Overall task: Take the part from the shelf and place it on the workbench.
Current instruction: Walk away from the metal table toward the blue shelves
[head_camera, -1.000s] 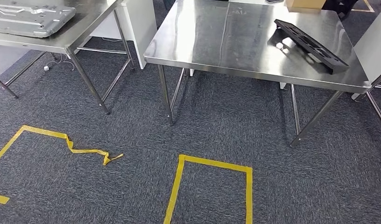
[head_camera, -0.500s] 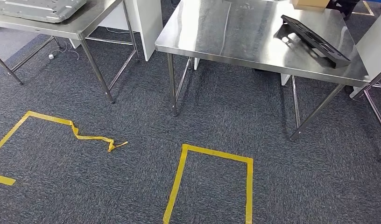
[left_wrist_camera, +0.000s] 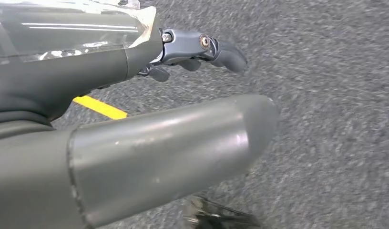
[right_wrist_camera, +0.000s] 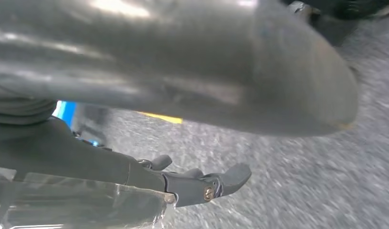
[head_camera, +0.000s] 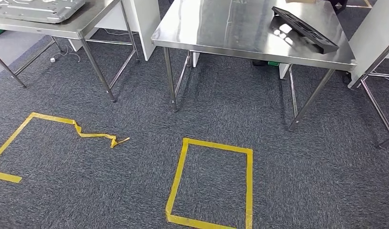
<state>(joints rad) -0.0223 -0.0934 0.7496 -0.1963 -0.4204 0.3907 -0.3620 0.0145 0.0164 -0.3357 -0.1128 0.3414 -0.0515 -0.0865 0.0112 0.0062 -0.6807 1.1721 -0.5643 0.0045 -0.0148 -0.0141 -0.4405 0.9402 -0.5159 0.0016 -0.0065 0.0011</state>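
The big steel workbench fills the upper middle of the head view, and the black part is already lying on it, near the upper right of the frame, with one end tipped up a little. So the job looks nearly done, and the step now seems to be walking away from the bench. To do that well, the robot should step slowly, keep both arms down by its sides, and stay clear of the bench legs so it does not bump the table. A second steel table sits at the upper left. On the carpet there is a yellow tape square at the lower middle. The left hand hangs over the carpet, fingers apart, holding nothing. The right hand hangs the same way, empty. Compared with a second ago, the whole view has slid: the bench and part sit higher in the frame and more of the tape square shows, so the camera moved, not the things.
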